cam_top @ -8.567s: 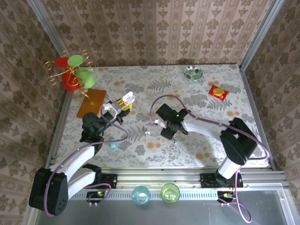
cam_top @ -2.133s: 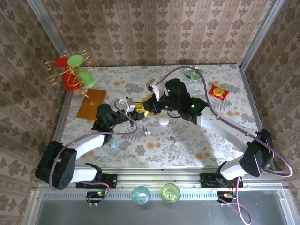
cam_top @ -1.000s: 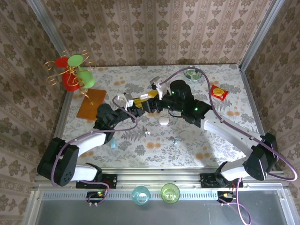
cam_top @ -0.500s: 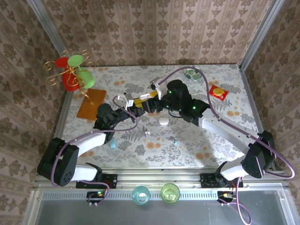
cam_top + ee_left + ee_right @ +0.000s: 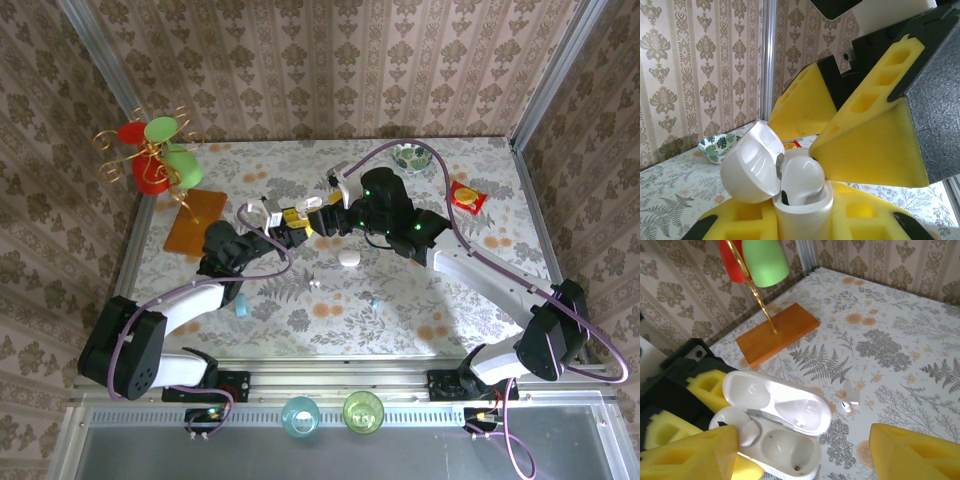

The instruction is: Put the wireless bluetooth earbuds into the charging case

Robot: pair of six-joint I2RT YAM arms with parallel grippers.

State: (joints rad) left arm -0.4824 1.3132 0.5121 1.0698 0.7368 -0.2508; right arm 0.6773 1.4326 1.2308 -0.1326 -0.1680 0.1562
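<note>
From above, we see the left gripper [image 5: 283, 216] and the right gripper [image 5: 316, 203] meeting nose to nose over the left-centre of the table [image 5: 480, 290]. What sits between them is too small to read here. A white oval pebble [image 5: 348, 257] and a tiny pale bit [image 5: 313, 284] lie on the table, both apart from the grippers.

Through the left wrist camera, we find the charging case [image 5: 802, 212] upright and white, clenched between this gripper's yellow pads [image 5: 740, 222]. Its lid [image 5: 751, 162] is hinged open. One earbud [image 5: 802, 175] sits in the case's mouth, though we cannot tell whether it is pressed fully home. The right gripper's fingers [image 5: 867, 140] stand spread just above and beside it, grasping nothing.

Through the right wrist camera, we look down into the open case. The earbud fills the well nearer this gripper's left finger, and the second well [image 5: 790, 450] is empty. A small white piece that looks like the loose earbud [image 5: 850, 397] lies on the table near the case, clear of it. The fingers here are released and well apart.

We judge the task about half done: the case is held and open, with one bud in. What is left is fetching the other bud and seating it in the second well.
</note>
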